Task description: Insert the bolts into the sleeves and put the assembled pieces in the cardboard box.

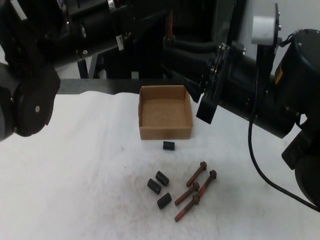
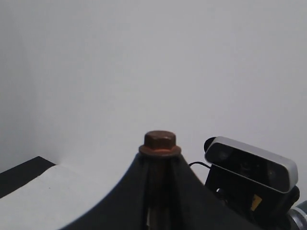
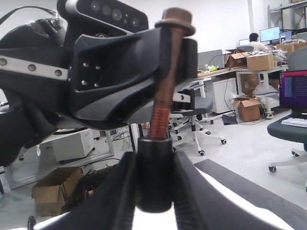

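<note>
My left gripper (image 2: 158, 162) is shut on a rusty bolt (image 2: 159, 143), whose hex head sticks out past the fingertips. My right gripper (image 3: 154, 165) is shut on a black sleeve (image 3: 154, 179). The bolt (image 3: 165, 81) meets the sleeve's open mouth with its threaded end, held by the left gripper (image 3: 144, 72) just beyond. Both arms are raised behind the open cardboard box (image 1: 165, 131), where the bolt (image 1: 170, 24) shows as a rusty streak. On the cloth lie several loose sleeves (image 1: 158, 186) and several bolts (image 1: 196, 187).
One sleeve (image 1: 168, 146) lies alone just in front of the box. The white cloth (image 1: 75, 190) covers the bench, with open room on its left half. The right arm's body and cable (image 1: 260, 150) hang over the bench's right side.
</note>
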